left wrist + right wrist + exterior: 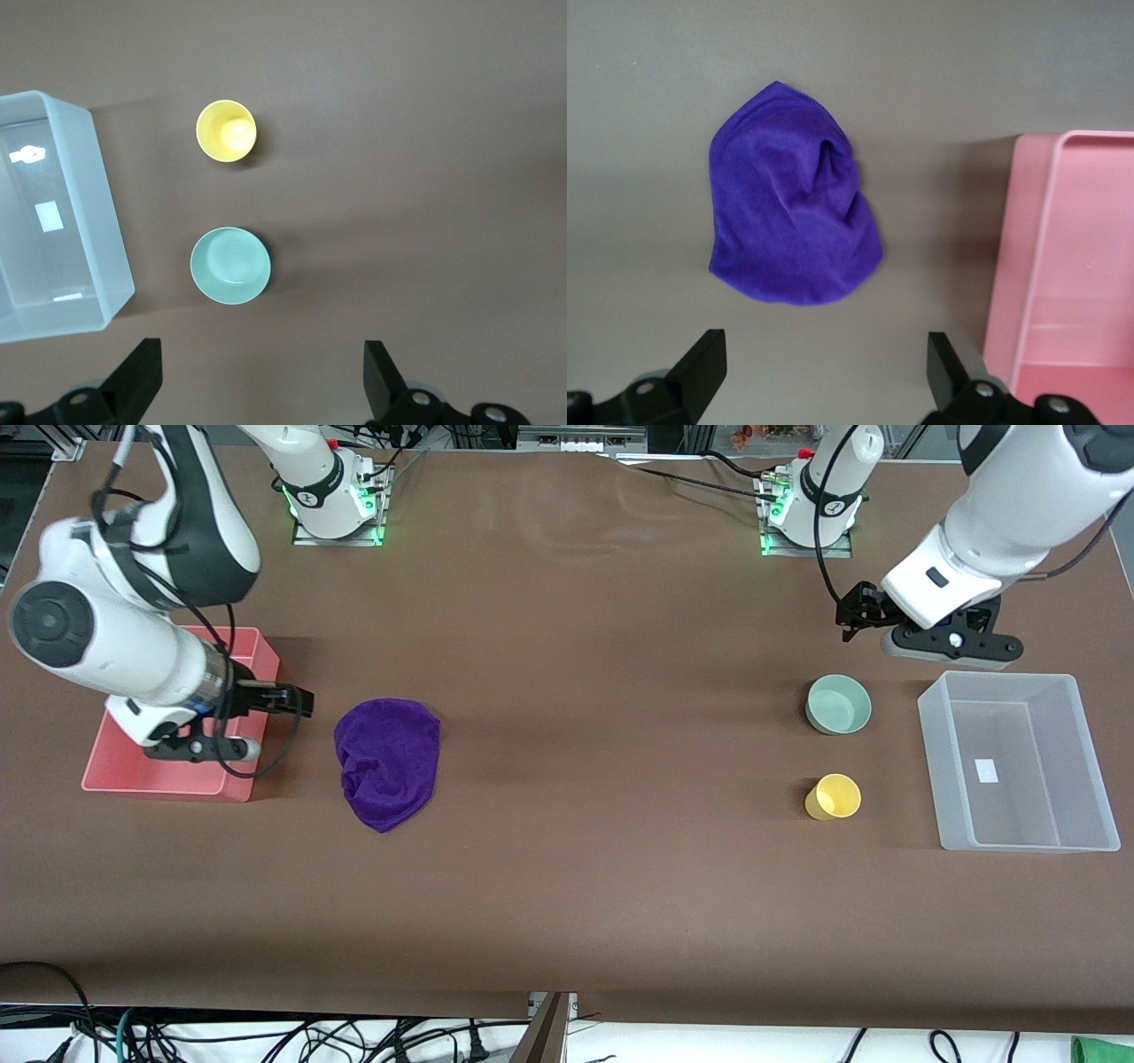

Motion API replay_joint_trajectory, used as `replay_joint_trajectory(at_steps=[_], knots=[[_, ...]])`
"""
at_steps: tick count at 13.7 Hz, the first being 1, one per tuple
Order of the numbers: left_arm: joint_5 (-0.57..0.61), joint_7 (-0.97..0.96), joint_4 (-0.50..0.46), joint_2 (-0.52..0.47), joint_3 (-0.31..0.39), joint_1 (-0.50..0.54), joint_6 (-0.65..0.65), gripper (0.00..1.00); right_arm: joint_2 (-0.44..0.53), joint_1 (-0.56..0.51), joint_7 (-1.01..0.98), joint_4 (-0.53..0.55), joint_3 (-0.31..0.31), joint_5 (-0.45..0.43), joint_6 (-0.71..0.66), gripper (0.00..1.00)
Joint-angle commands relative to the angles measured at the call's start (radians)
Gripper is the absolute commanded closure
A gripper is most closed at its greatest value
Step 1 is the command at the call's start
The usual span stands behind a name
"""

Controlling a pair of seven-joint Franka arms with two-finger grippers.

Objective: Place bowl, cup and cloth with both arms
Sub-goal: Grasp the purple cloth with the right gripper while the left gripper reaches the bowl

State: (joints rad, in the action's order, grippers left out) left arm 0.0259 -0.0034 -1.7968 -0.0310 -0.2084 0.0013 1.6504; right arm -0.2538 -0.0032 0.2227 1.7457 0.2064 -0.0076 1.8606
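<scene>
The pale mint-green bowl point(838, 703) stands upright and empty toward the left arm's end of the table. The yellow cup point(834, 796) stands nearer to the front camera than the bowl. Both show in the left wrist view, bowl point(229, 265) and cup point(226, 130). My left gripper point(950, 646) hangs open and empty over bare table beside the bowl; it also shows in the left wrist view point(263, 367). The purple cloth point(387, 761) lies crumpled toward the right arm's end and shows in the right wrist view point(790, 209). My right gripper point(205, 749) is open and empty over the pink tray's edge beside the cloth; it also shows in the right wrist view point(826, 363).
A clear plastic bin point(1028, 841) stands empty beside the bowl and cup, at the left arm's end; it shows in the left wrist view point(106, 257). A pink tray point(159, 786) sits beside the cloth at the right arm's end, also in the right wrist view point(1036, 248).
</scene>
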Motion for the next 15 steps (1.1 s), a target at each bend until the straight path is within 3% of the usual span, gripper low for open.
replay_joint_trajectory(at_steps=[1,5,8,10,15], knots=[[-0.011,0.213,-0.007,0.046,-0.002,0.049,0.028,0.0,-0.028,-0.004,0.036,0.096,0.022,0.0,0.151,0.0],[0.04,0.486,-0.145,0.06,0.0,0.132,0.167,0.0,-0.096,0.02,0.063,0.156,0.027,-0.009,0.276,0.0],[0.049,0.569,-0.295,0.06,-0.002,0.164,0.332,0.0,-0.157,0.045,0.064,0.166,0.027,-0.115,0.339,0.0],[0.051,0.632,-0.375,0.078,0.0,0.167,0.432,0.0,-0.192,0.045,0.072,0.175,0.027,-0.124,0.389,0.0],[0.051,0.798,-0.444,0.23,0.0,0.227,0.633,0.0,-0.295,0.046,0.079,0.179,0.022,-0.127,0.523,0.0]])
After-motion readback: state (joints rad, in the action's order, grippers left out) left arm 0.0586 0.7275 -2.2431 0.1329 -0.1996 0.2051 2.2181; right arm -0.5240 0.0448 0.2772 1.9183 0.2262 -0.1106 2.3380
